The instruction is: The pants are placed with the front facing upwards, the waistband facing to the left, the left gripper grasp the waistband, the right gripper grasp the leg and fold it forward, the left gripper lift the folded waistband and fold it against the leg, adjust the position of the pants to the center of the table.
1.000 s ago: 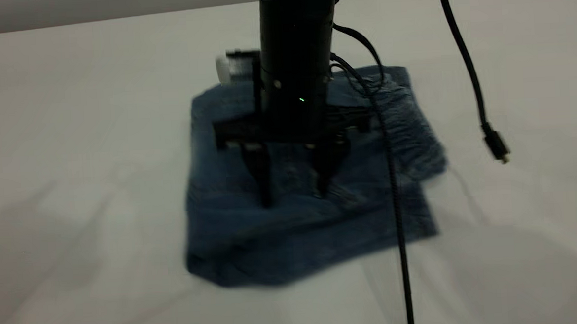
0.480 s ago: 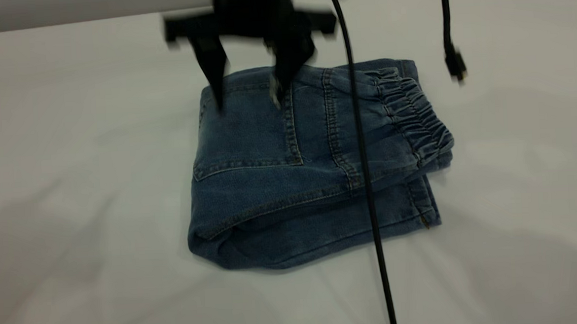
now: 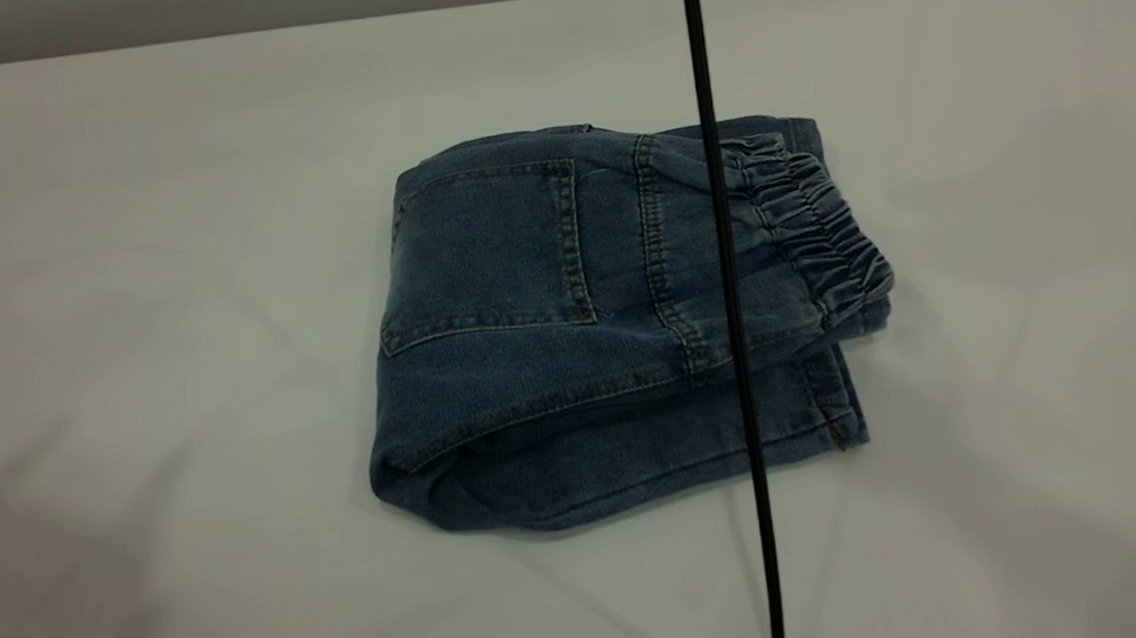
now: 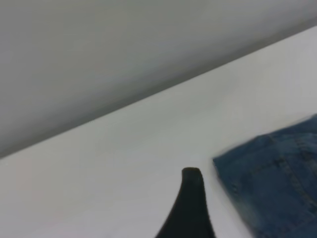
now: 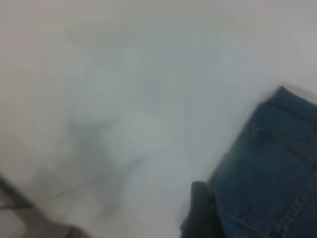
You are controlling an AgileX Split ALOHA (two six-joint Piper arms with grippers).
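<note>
Your pants (image 3: 617,326) lie folded in a compact bundle on the table (image 3: 138,283), back pocket (image 3: 487,255) up, waistband (image 3: 816,228) on top along one edge. A black cable (image 3: 727,301) hangs across them. The left gripper (image 4: 190,208) shows one finger just beside the denim's corner; the right gripper (image 5: 200,213) is high above the table. You cannot tell whether either is apart or together.

Dim, even overhead light on the bench (image 3: 138,283) with faint soft shadows under the pants (image 3: 607,327), no glare; exterior view sharp, left wrist view mildly soft, right wrist view heavily blurred, denim stitching barely resolved.
</note>
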